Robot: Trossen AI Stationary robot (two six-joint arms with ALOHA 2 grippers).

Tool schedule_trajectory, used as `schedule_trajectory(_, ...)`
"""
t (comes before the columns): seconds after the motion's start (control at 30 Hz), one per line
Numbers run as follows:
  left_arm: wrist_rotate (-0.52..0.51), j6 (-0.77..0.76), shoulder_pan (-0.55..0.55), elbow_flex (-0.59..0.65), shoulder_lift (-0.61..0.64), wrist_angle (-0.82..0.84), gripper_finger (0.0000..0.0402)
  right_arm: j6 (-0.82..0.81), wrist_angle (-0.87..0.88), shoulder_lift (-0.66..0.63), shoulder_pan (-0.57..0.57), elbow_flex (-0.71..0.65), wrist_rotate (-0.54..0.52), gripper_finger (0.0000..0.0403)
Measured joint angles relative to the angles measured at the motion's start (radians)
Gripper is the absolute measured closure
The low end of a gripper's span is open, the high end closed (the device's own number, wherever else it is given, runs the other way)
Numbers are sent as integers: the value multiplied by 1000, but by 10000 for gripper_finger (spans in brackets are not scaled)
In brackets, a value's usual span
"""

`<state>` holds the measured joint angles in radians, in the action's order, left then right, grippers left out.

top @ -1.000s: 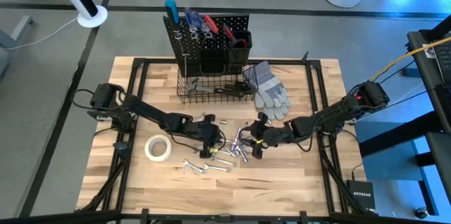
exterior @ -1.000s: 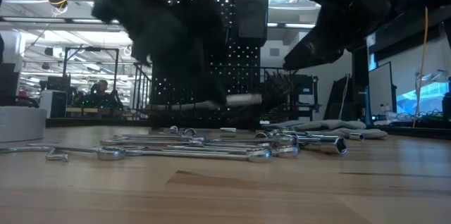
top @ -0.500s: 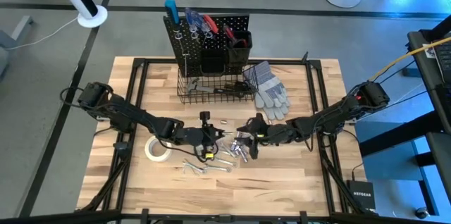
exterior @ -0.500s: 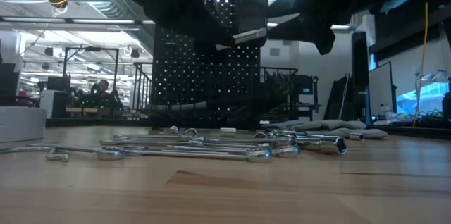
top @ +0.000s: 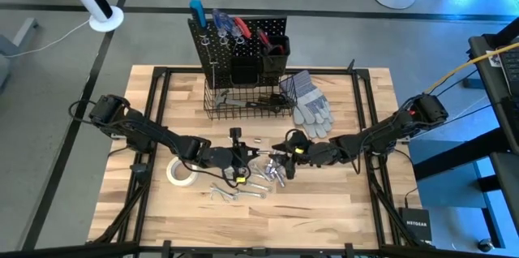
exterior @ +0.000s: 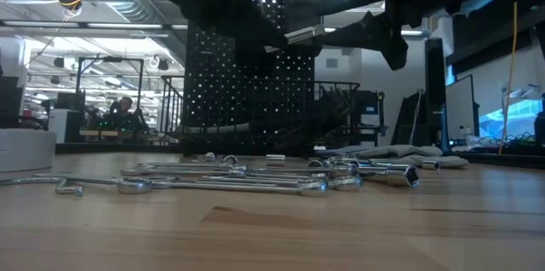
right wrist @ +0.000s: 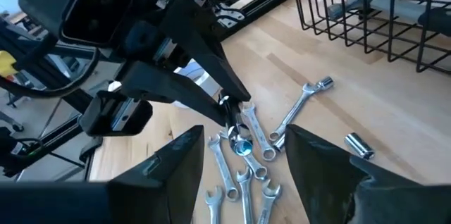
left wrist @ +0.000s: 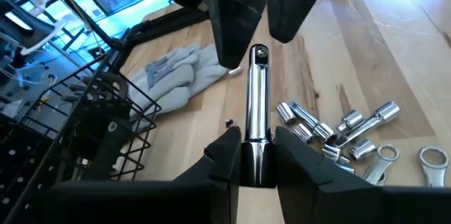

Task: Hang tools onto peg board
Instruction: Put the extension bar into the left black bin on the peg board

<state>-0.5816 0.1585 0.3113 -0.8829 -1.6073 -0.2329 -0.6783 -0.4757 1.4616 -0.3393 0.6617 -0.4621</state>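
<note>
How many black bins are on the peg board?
2. One bin sits at the middle of the peg board, above the basket; the other bin is beside it, toward the gloves. None seems hidden.

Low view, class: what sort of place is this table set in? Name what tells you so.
Probably a large robotics lab or workshop hall. Behind the wooden table runs an open floor with metal frames and ceiling strip lights; a person sits at a far bench, and a peg board holds tools.
</note>
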Motion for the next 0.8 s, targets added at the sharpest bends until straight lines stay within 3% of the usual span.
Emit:
schedule_trajectory(0.43, 1, 50, 12, 0, 0, -18, 345, -24, -159, 95, 9, -1, 10, 209)
schedule_trajectory(0.8, 0, 51, 11, 0, 0, -15, 342, -21, -160, 110, 14, -1, 20, 326)
